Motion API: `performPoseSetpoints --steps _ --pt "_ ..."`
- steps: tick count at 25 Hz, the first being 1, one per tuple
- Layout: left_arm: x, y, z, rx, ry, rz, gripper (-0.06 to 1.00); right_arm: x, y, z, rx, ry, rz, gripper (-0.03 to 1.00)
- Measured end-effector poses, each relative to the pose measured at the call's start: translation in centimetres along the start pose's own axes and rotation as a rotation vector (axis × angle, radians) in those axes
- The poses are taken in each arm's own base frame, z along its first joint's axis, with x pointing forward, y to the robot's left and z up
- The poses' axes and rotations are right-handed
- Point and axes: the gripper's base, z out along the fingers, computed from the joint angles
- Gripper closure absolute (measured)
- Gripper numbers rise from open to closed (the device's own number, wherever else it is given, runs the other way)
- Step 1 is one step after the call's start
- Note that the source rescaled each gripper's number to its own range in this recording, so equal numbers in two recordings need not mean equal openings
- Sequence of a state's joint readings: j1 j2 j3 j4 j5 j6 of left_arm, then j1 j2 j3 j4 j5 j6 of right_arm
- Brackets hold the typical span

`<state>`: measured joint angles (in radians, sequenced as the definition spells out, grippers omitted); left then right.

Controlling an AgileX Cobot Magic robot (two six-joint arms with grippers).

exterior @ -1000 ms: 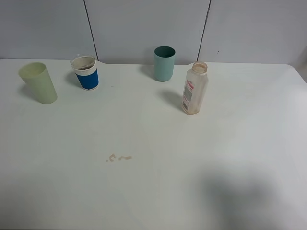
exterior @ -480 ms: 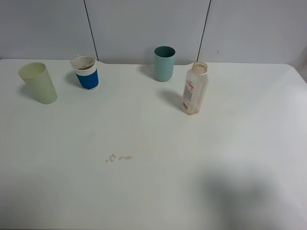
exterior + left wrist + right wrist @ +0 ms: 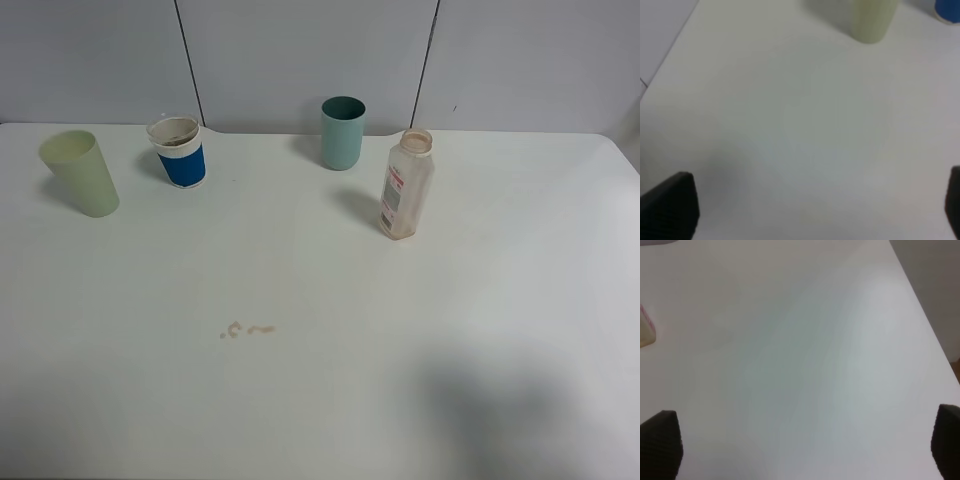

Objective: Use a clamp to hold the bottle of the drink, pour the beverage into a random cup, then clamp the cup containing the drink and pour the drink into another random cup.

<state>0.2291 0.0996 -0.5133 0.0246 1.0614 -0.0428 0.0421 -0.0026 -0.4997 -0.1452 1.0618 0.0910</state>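
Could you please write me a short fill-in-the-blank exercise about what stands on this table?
1. The cup nearest the bottle is the ____ one.
2. The blue-and-white cup stands between the teal cup and the ____ cup.
3. Small brown drops lie on the ____.

Missing words: teal; yellow-green; table
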Motion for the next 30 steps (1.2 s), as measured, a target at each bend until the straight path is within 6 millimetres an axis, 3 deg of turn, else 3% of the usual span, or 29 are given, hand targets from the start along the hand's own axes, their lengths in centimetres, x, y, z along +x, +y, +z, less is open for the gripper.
performPoseSetpoints --steps 14,30 --pt "0.8 0.1 -1.4 0.003 -0.109 -0.003 -0.06 0.0 0.0 0.0 0.0 0.0 0.0 -0.03" --pt "0.8 0.0 -1.4 0.006 -0.108 0.002 -0.06 0.0 0.0 0.0 0.0 0.0 0.0 -0.03"
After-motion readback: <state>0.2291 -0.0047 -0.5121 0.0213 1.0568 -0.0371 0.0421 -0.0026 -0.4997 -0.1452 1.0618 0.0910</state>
